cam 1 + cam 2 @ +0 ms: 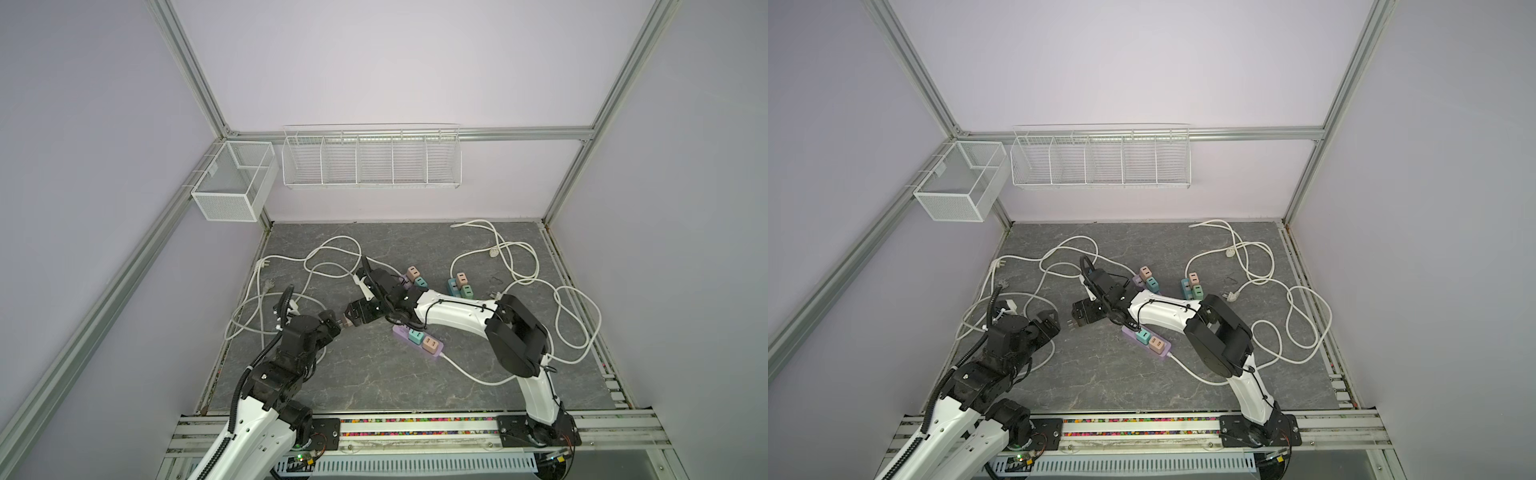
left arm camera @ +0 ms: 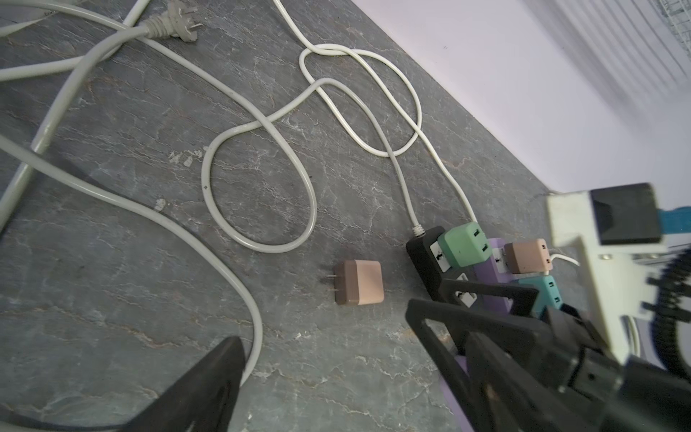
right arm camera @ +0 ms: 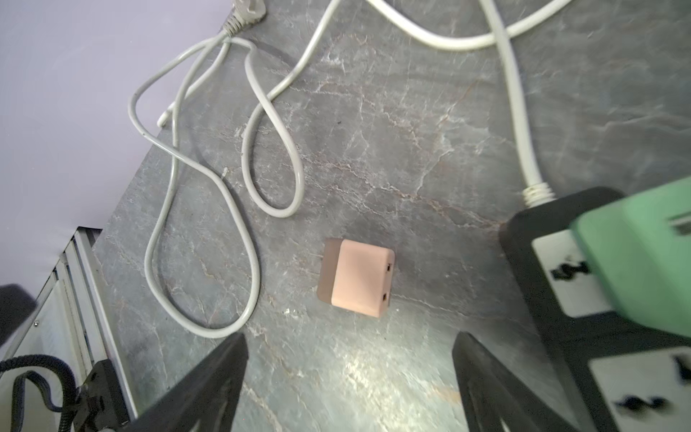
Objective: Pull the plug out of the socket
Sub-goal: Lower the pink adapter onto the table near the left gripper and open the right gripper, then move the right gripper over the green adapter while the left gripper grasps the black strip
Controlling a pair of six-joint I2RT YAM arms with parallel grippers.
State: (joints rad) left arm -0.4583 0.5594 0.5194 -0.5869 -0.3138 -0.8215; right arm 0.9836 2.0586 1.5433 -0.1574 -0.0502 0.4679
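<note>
Risk lies in any retreat: with both arms' jaws standing open and the pink plug (image 3: 355, 278) lying loose on the desk (image 3: 374, 131) just beside the black power strip (image 3: 523, 239), a careless sweep could knock it or snag the white cable (image 3: 280, 214) near that strip.
</note>
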